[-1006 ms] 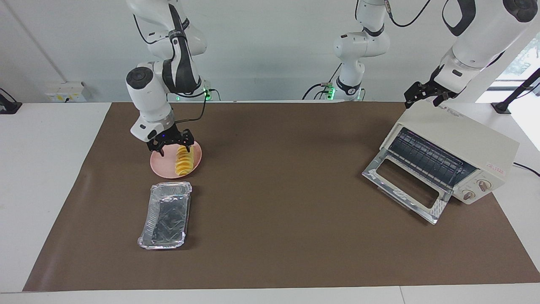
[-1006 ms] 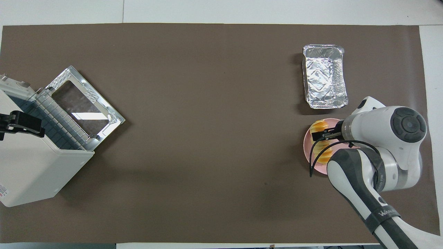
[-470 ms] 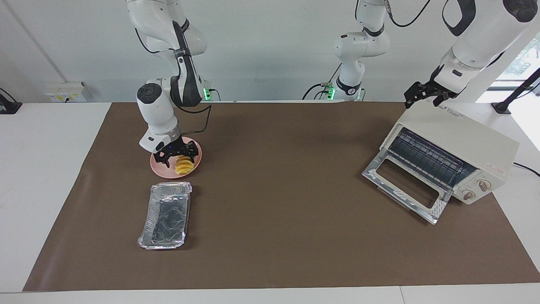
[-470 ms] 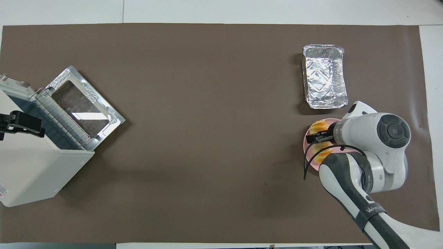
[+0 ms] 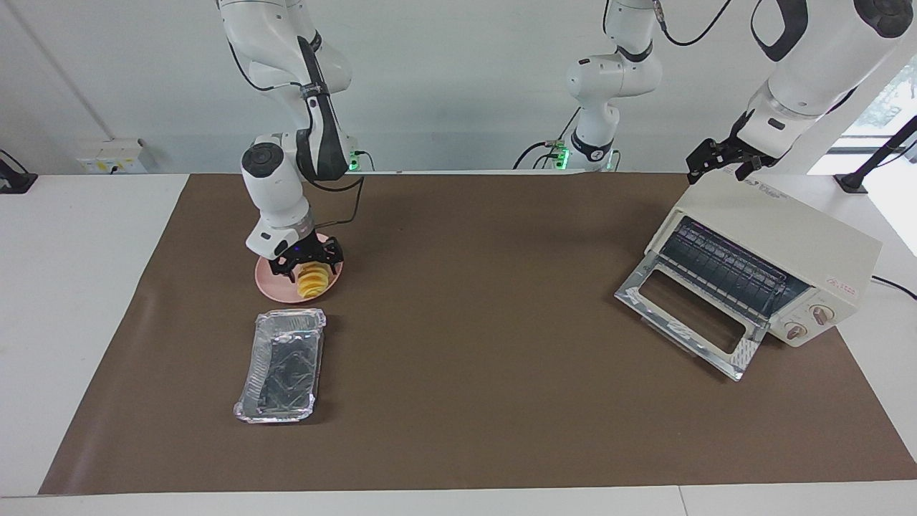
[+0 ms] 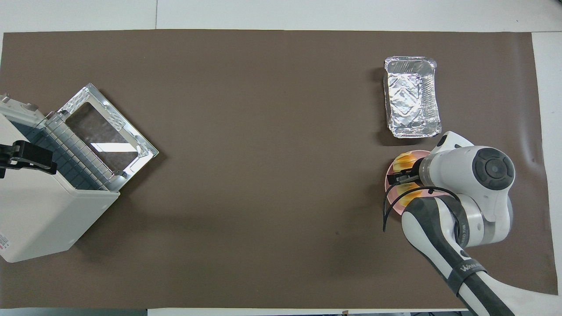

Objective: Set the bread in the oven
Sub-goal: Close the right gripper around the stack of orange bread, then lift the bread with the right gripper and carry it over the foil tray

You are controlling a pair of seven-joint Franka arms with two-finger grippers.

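The golden-yellow bread (image 5: 312,282) lies on a round pink plate (image 5: 274,287) toward the right arm's end of the table. My right gripper (image 5: 309,266) is down over the plate, open, with a finger on either side of the bread's middle. In the overhead view the right arm covers the bread's middle and part of the plate (image 6: 389,180). The cream-white oven (image 5: 791,240) stands at the left arm's end with its glass door (image 5: 688,315) dropped open and its wire rack showing. My left gripper (image 5: 718,162) waits just over the oven's top (image 6: 39,219).
A crinkled silver foil tray (image 5: 281,365) lies just farther from the robots than the plate; it also shows in the overhead view (image 6: 412,103). A brown mat (image 5: 473,287) covers the table. A third robot arm stands at the back edge.
My right gripper has shifted sideways over the plate and come down, so its fingers now straddle the bread. The bread, plate, oven and left arm have not moved.
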